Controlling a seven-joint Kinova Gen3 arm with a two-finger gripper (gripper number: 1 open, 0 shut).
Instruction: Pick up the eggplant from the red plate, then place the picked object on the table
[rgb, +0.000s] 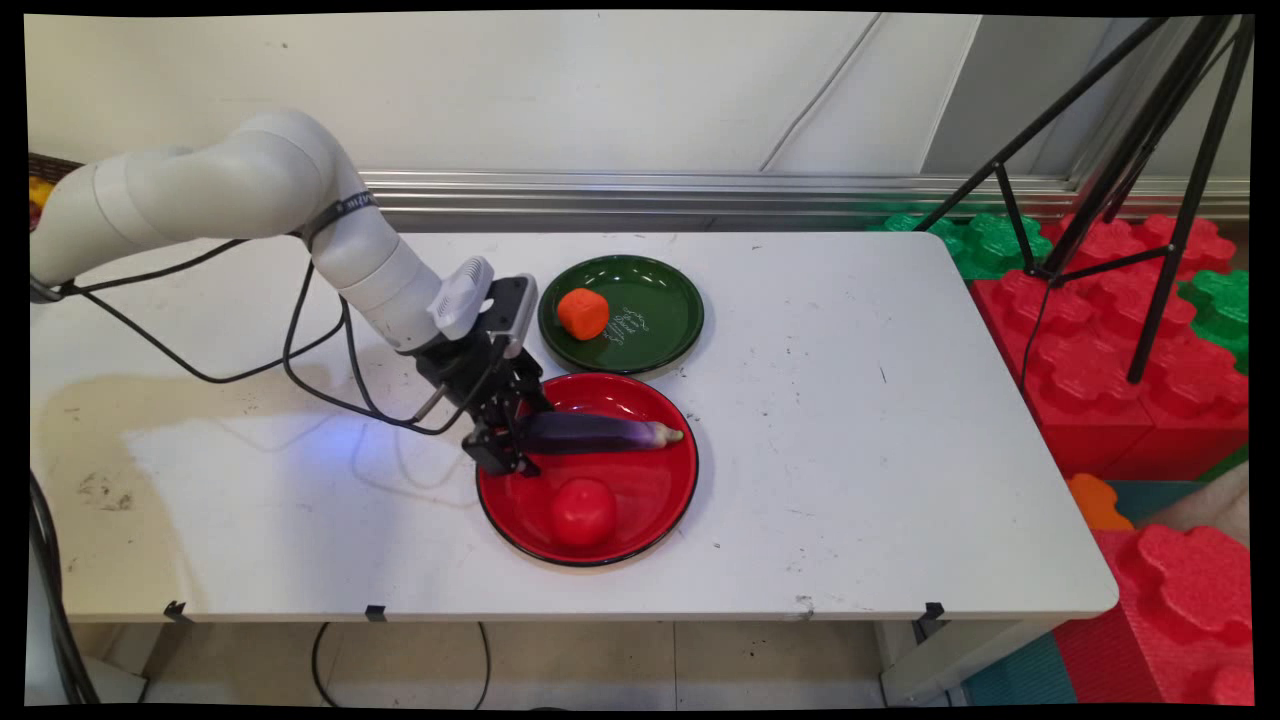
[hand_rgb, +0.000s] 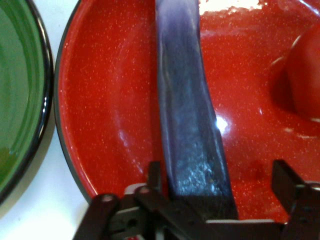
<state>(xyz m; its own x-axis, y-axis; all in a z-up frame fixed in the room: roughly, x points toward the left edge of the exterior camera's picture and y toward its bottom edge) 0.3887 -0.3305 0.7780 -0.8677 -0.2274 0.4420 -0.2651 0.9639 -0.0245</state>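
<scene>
Here the black two-finger gripper (rgb: 510, 440) hung at the red enamel plate's (rgb: 660, 500) left rim, jaws spread astride the long purple eggplant (rgb: 595, 434), apparently ungripped, beside a red tomato (rgb: 582, 511).

The glossy red round plate (rgb: 660, 500) was crowded: a long purple eggplant (rgb: 600, 434) lay across its far half and a red tomato (rgb: 582, 511) sat near its front rim, with a strip of bare plate between them. Just behind stood a dark green round plate (rgb: 665, 310) carrying an orange cube-shaped fruit (rgb: 583, 313). The white tabletop (rgb: 880, 450) lay open to the right.
</scene>
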